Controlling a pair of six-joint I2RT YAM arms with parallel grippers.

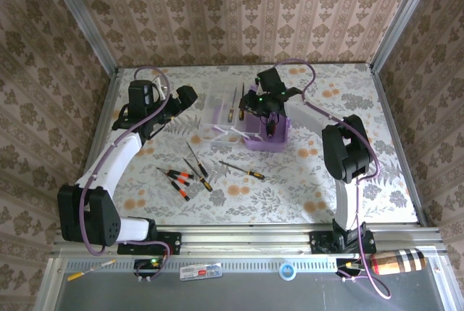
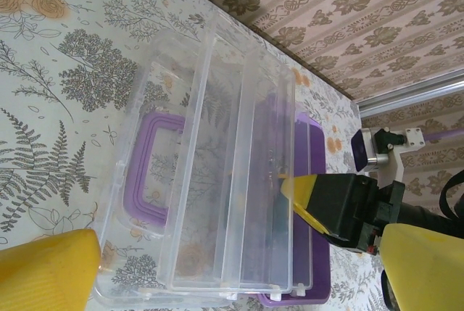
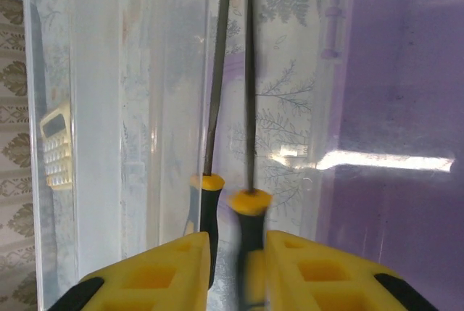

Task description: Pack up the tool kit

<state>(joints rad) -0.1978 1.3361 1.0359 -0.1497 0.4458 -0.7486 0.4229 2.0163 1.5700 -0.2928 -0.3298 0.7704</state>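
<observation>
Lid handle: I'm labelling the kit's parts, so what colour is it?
The lid handle is purple; best seen in the left wrist view.

The left arm (image 1: 109,164) and right arm (image 1: 341,206) are showing white links between black joint housings, with purple cables (image 1: 293,61) looping along them. The left hand (image 1: 188,96) and right hand (image 3: 238,242) are wearing yellow fingers (image 3: 159,267); a green light (image 1: 251,98) is glowing at the right wrist.

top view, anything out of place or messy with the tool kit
Loose screwdrivers lie scattered askew on the table, nearer than the purple box, unpacked. A yellow stick-like item lies off the table on the front ledge, near the left arm's base.
</observation>
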